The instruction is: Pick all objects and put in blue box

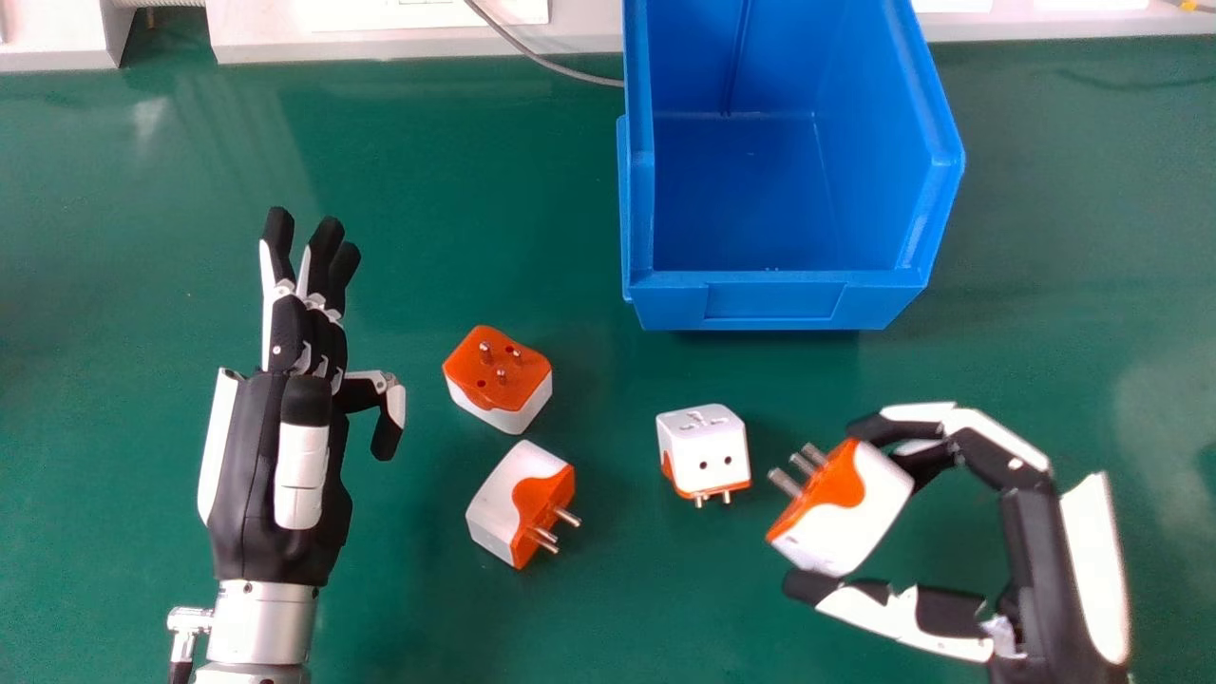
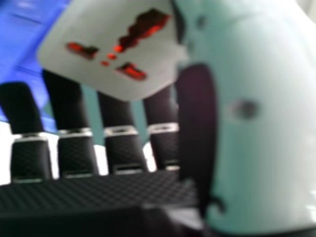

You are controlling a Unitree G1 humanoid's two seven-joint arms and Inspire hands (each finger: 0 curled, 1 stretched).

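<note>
In the head view my right hand (image 1: 1031, 541), at the lower right, is curled round a white and orange plug adapter (image 1: 845, 508), pinched between fingers and thumb with its pins facing left. The right hand view shows the held adapter's (image 2: 111, 49) white socket face against the fingertips of my right hand (image 2: 116, 108). Left of it on the green table are a white adapter (image 1: 705, 446) with pins toward me, a tilted one (image 1: 522, 503) lying on its side, and one (image 1: 499, 375) with pins up. My left hand (image 1: 275, 456) is open at the left.
The blue box (image 1: 774, 299) stands at the back, right of centre, with its low front wall facing me and a bare floor inside. A grey cable (image 1: 560, 68) runs to its left side. White panels (image 1: 380, 43) line the green table's (image 1: 427, 190) far edge.
</note>
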